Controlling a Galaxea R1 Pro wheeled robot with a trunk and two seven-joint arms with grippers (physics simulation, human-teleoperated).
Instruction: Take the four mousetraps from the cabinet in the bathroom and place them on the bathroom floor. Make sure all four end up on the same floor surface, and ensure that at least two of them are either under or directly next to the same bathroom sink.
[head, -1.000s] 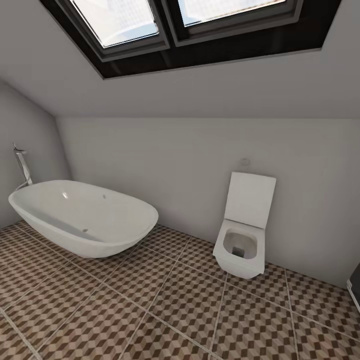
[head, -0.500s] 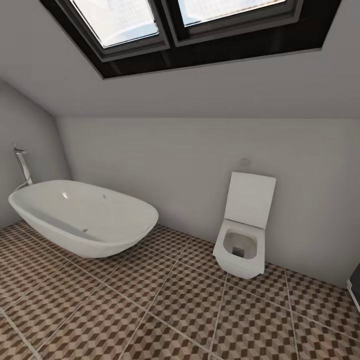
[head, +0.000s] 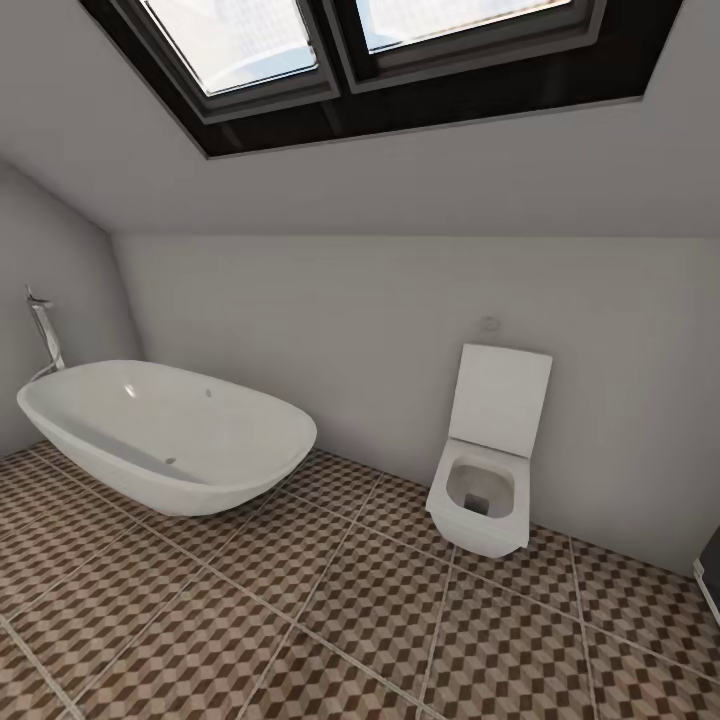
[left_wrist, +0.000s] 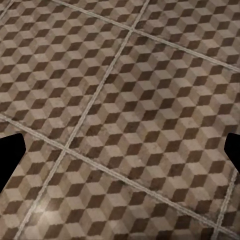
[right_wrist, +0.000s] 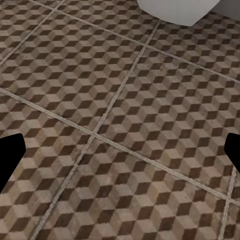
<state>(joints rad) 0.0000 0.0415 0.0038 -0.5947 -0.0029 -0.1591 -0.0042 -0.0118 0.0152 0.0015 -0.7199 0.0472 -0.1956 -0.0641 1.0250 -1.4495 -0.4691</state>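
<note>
Home attic bathroom: white freestanding bathtub (head: 170, 437) with chrome tap (head: 43, 335), wall-hung toilet (head: 485, 470) lid up, cube-pattern tiled bathroom floor (head: 330, 610), sloped ceiling with skylight windows (head: 370, 40).

Right gripper (right_wrist: 120, 150) over the bathroom floor (right_wrist: 125, 125): two dark fingers (right_wrist: 10, 155) set wide apart at opposite edges, nothing between them. Cube-patterned tiles (brown, beige, white) with pale grout lines; a white rounded object (right_wrist: 177, 10) sits at one edge.
</note>
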